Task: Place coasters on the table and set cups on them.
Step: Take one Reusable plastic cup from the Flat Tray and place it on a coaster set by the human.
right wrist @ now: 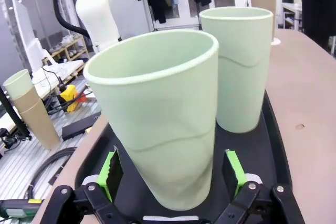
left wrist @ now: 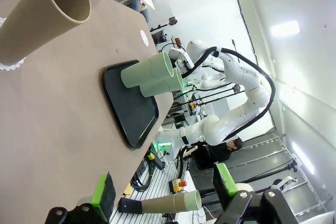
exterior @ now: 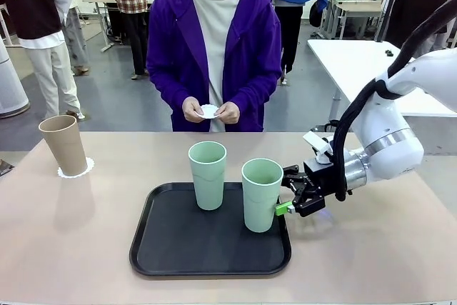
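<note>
A tan cup [exterior: 64, 146] stands on a white lacy coaster [exterior: 76, 171] at the table's [exterior: 371, 248] left. Two mint cups [exterior: 208, 174] [exterior: 261, 194] stand on a black tray [exterior: 178, 248]. My right gripper [exterior: 289, 203] is open, low beside the right mint cup. In the right wrist view its green pads [right wrist: 111, 169] flank that cup's [right wrist: 157, 114] base with small gaps; the other mint cup [right wrist: 239, 66] is behind. The person holds another coaster [exterior: 209, 111] in both hands. My left gripper [left wrist: 163, 192] is open and holds nothing; the tan cup [left wrist: 42, 17] lies ahead of it.
The person stands at the far edge, middle. A white-topped table [exterior: 357, 62] is behind on the right. Bare tabletop lies left and right of the tray. Off the table's side, more stacked cups [right wrist: 29, 103] stand on a lower surface.
</note>
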Robot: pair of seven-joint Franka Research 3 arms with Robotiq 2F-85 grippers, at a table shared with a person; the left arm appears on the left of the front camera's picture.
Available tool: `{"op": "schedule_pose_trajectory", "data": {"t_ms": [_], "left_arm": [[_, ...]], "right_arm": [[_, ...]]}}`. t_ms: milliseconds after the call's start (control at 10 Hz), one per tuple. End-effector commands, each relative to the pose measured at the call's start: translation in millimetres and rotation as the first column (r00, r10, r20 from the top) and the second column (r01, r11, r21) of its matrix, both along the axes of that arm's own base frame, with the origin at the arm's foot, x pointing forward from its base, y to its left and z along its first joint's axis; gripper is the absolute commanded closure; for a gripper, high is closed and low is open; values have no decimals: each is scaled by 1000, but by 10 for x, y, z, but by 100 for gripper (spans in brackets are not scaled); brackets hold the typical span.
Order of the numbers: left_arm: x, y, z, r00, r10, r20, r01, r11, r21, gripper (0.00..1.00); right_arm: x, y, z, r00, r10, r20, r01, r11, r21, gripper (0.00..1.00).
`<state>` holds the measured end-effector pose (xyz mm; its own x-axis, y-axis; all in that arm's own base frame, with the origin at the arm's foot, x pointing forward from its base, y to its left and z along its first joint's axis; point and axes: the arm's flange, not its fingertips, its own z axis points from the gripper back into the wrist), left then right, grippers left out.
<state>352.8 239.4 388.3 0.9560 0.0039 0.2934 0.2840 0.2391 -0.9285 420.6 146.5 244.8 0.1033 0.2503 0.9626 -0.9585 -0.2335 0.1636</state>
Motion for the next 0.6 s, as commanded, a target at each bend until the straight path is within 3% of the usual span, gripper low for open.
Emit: {"op": "schedule_pose_trajectory", "data": {"t_ms": [0,500], "left_arm": [[-15,1,18,1000,3,5,-3,1000,-5,0],[-15,1,18,1000,3,5,-3,1000,-5,0]], "right_arm": [[52,90,-29,998,56,2,-56,998,41,0],[67,275,-112,995,98,-18,-98,995,29,0]]}}
